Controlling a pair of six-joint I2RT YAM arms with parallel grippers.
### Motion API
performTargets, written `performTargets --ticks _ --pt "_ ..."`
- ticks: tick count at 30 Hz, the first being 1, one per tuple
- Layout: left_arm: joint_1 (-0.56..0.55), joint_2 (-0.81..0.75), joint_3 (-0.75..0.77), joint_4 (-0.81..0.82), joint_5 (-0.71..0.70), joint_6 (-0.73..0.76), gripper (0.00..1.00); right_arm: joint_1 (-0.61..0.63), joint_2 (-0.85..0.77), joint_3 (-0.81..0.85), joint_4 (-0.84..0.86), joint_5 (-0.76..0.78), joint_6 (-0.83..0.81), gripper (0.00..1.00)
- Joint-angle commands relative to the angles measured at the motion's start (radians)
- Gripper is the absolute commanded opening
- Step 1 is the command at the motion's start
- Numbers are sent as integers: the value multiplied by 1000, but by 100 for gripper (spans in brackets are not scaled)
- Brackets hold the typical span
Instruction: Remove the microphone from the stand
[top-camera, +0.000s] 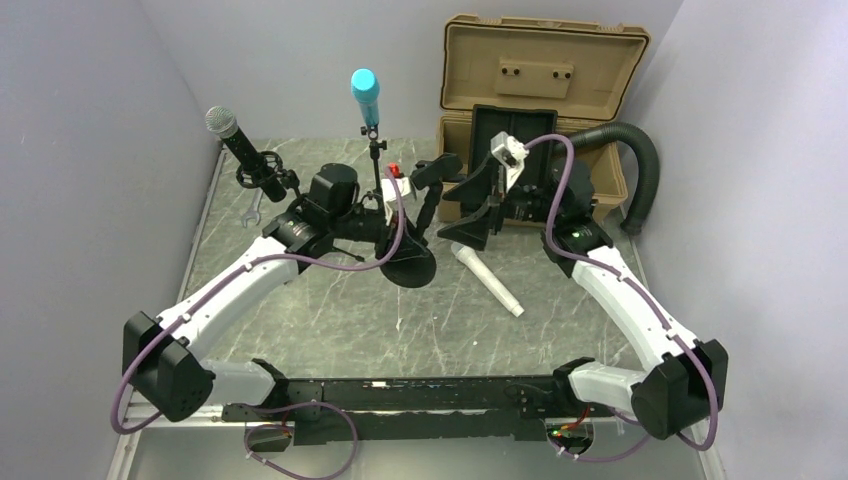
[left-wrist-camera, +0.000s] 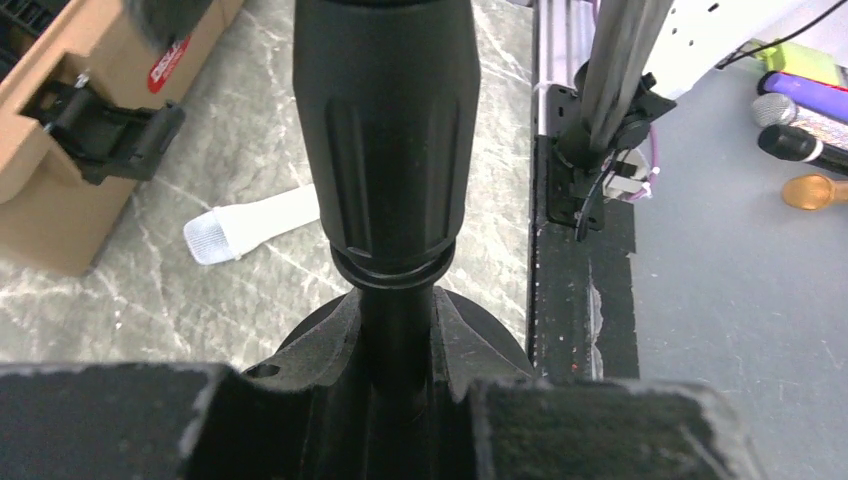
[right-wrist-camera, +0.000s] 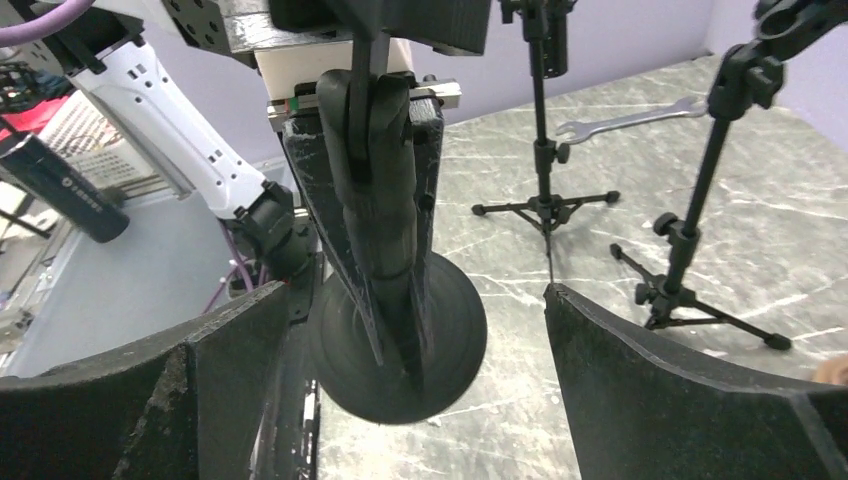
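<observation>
A white microphone (top-camera: 487, 280) lies flat on the table, apart from any stand; it also shows in the left wrist view (left-wrist-camera: 255, 222). A black stand with a round base (top-camera: 412, 265) and an empty clip (top-camera: 438, 168) is held tilted. My left gripper (top-camera: 393, 232) is shut on the stand's thin pole (left-wrist-camera: 398, 330), just below its thick collar (left-wrist-camera: 385, 130). My right gripper (top-camera: 478, 215) is open and empty, just right of the stand. In the right wrist view its wide-apart fingers (right-wrist-camera: 230, 380) frame the round base (right-wrist-camera: 450, 330).
A blue microphone (top-camera: 365, 88) and a black microphone with a silver head (top-camera: 235, 140) stand on tripod stands at the back left. A wrench (top-camera: 253, 208) lies near them. An open tan case (top-camera: 545, 110) and a black hose (top-camera: 640, 160) are at the back right.
</observation>
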Motion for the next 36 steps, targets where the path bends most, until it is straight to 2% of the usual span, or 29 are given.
performTargets --ticks 1,8,15,22,25,36 --pt "15 -86 -24 102 -26 19 0 -49 -83 0 11 -5 -26 100" --pt "62 -260 -119 94 -93 88 0 -112 -145 8 -84 23 -117 100" --pt "182 -487 -259 18 -405 160 0 -143 -164 -19 -74 42 -129 100" --pt "392 -689 -424 20 -499 136 0 -155 -161 -32 -53 53 -127 100" --pt "451 -753 -452 4 -582 112 0 -160 -161 -47 -34 59 -120 100" --pt "574 -871 -532 9 -898 -5 0 -160 -169 -63 2 58 -92 100"
